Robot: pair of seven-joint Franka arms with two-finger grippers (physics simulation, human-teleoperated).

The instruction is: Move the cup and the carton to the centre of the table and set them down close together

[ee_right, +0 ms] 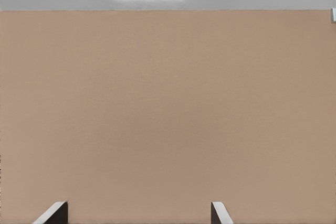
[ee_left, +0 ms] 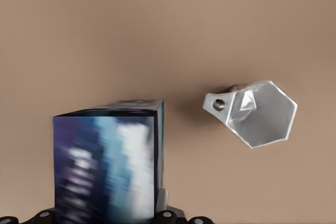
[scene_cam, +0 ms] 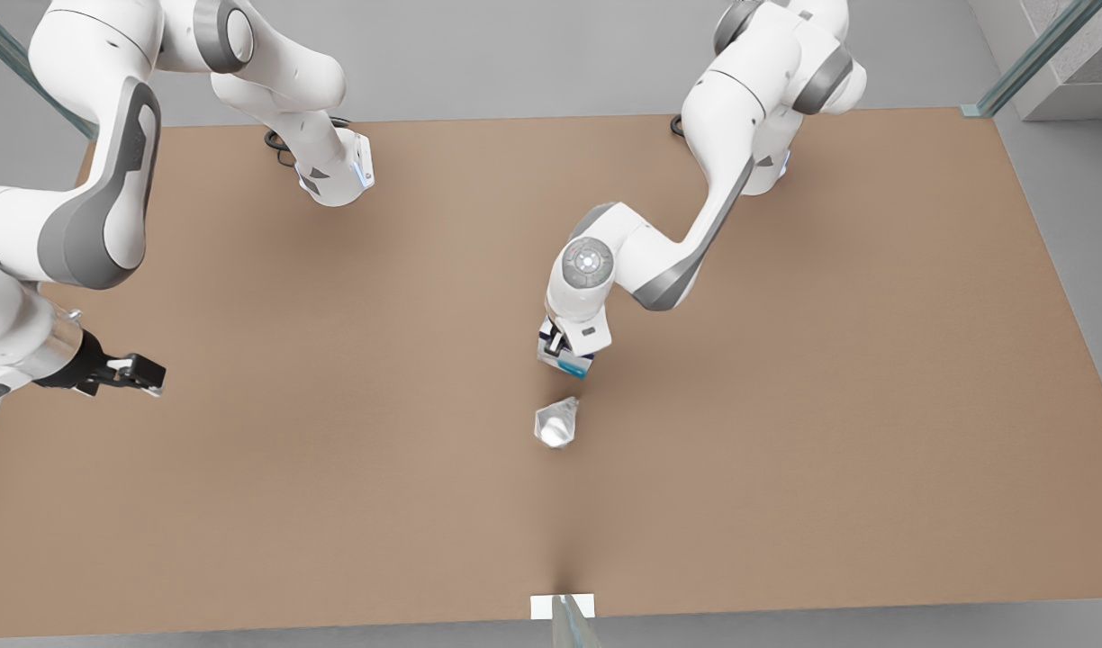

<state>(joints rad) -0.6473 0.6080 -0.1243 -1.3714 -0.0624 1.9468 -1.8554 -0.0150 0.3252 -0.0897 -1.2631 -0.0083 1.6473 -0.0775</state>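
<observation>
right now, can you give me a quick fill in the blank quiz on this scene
1. The left hand is shut on the ____.
2. The cup lies on its ____ on the table.
3. The right hand, waiting at the front view's left, is ____.
4. Cup and carton lie near the table's ____.

Missing words: carton; side; open; centre

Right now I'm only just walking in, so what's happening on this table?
The left gripper holds the carton near the middle of the table, beside the cup, which lies free with a small gap between them. The right gripper waits open over the table edge at the front view's left.
</observation>
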